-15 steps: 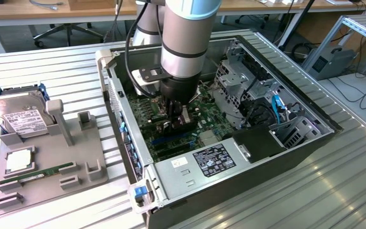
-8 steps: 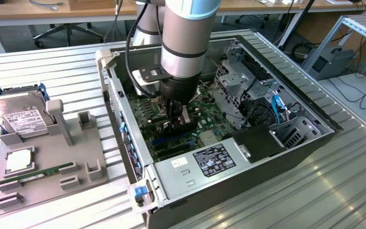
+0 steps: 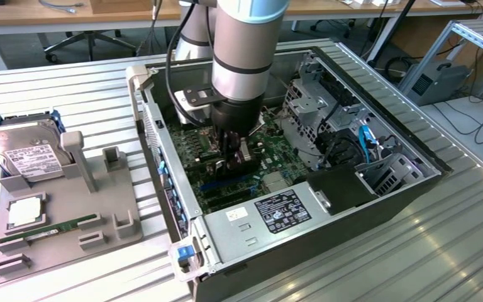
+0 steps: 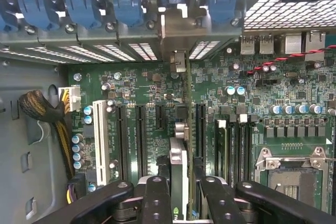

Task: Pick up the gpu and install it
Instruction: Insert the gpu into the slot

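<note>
My matt black plastic fingers pinch the gpu, glossy green board edged with dull silver metal.

One open computer case sits at the frame's centre, with one robot arm reaching into it. One graphics card stands on edge at the wrist view's bottom centre. One grey tray at lower left carries one hard drive and one memory stick.
</note>
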